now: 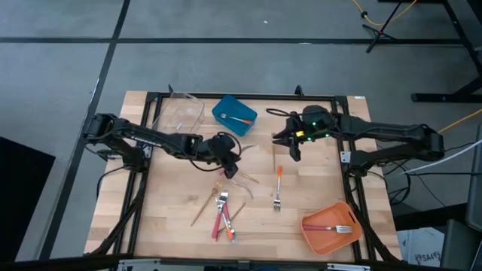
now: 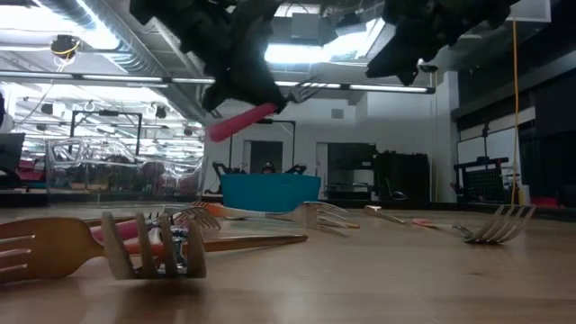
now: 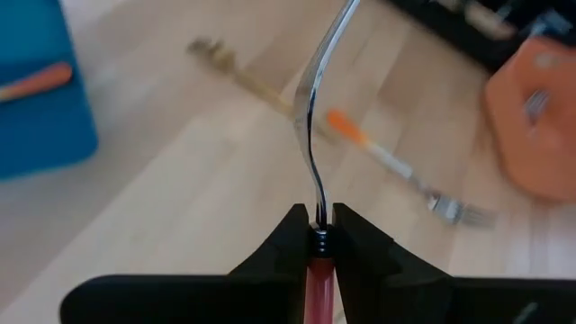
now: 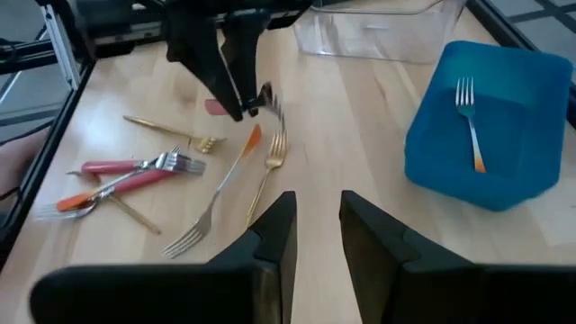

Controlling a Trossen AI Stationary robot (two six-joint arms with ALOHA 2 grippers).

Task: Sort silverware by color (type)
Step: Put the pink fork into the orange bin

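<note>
Blue bin (image 1: 233, 114), orange bin (image 1: 329, 226), clear bin (image 1: 179, 114), wood table (image 1: 316, 177).

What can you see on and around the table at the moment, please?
table: one, light wood.
clear bin: one, transparent, back left.
blue bin: one, beside the clear bin.
binned orange-handled fork: one, in the blue bin.
orange bin: one, front right, a fork inside.
loose orange-handled utensils: at least two, table centre and front pile.
gold forks: at least three, centre-front.
red-handled utensils: about two, front pile.
left hand: dark, raised, shut on the pink-handled fork.
right hand: dark, open, empty.
</note>
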